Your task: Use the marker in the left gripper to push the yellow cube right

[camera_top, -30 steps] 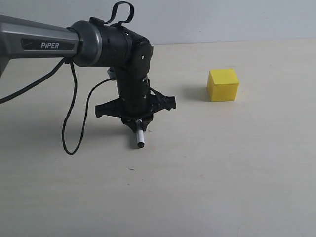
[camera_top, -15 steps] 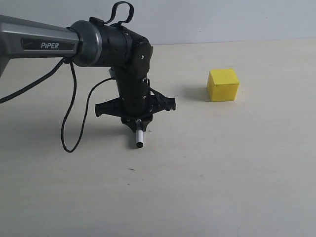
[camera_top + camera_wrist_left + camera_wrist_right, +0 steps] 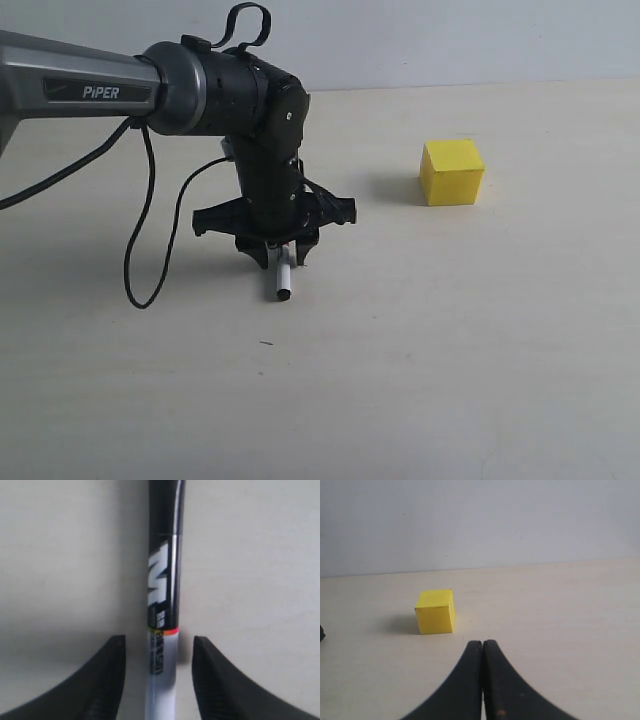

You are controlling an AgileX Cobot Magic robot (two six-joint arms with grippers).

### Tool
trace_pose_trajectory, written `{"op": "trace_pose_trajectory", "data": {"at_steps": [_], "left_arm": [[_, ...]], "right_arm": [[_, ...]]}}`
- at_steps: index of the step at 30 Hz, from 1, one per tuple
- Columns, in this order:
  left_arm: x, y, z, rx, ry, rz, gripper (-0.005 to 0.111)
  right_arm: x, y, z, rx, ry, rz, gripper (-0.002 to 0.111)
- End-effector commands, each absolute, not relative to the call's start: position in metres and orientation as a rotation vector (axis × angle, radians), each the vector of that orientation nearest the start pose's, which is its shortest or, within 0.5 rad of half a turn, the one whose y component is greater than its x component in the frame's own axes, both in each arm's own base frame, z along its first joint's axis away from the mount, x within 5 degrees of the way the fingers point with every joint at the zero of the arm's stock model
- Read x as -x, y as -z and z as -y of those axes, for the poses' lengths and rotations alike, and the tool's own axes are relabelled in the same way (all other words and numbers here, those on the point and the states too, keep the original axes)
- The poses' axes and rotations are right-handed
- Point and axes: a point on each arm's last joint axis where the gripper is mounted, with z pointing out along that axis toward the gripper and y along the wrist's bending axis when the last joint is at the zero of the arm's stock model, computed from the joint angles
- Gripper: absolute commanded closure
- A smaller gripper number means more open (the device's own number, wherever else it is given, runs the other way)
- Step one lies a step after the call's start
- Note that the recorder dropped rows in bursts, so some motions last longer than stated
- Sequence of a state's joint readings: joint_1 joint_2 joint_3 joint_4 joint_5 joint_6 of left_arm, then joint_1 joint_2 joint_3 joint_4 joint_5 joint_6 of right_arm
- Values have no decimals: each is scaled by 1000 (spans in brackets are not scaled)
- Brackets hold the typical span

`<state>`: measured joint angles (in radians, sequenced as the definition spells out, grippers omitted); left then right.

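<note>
The marker (image 3: 283, 280) lies low over the table under my left gripper (image 3: 281, 257), white barrel end pointing toward the camera. In the left wrist view the marker (image 3: 162, 605) runs between the two black fingers (image 3: 112, 675) with a gap on each side, so my left gripper (image 3: 159, 640) is open and not clamping it. The yellow cube (image 3: 452, 172) sits on the table well to the right of that gripper, apart from the marker. In the right wrist view my right gripper (image 3: 482, 644) is shut on nothing, with the cube (image 3: 435, 611) a short way beyond its tips.
A black cable (image 3: 140, 250) loops down from the grey "PIPER" arm (image 3: 90, 88) onto the beige table (image 3: 450, 350). A pale wall (image 3: 450, 40) rises behind the table's far edge. The right arm is outside the exterior view.
My left gripper's fingers have spread apart from the marker, which stays in about the same spot. The cube has not moved.
</note>
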<state>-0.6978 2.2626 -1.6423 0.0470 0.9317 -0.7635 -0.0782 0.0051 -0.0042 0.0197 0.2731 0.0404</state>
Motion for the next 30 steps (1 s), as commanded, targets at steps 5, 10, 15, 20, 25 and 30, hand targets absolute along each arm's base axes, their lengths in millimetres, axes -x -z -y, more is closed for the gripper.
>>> {"op": "trace_pose_trajectory", "data": {"at_steps": [5, 10, 15, 20, 25, 30], "left_arm": [[-347, -119, 285, -24, 79, -3017, 63], [-345, -120, 284, -140, 49, -3032, 63], [-344, -131, 284, -263, 66, -3008, 63], [-343, -153, 283, -370, 99, -2958, 63], [-340, -179, 282, -509, 131, -2885, 63], [-331, -202, 281, -675, 186, -2854, 76]], "right_arm": [[-55, -189, 4, -119, 13, -1745, 108], [-55, -189, 4, -119, 13, -1745, 108], [-55, -189, 4, -119, 13, -1745, 108], [-55, -189, 4, -119, 13, -1745, 108], [-55, -189, 4, -119, 13, -1745, 108], [-55, -189, 4, -119, 13, -1745, 108]]}}
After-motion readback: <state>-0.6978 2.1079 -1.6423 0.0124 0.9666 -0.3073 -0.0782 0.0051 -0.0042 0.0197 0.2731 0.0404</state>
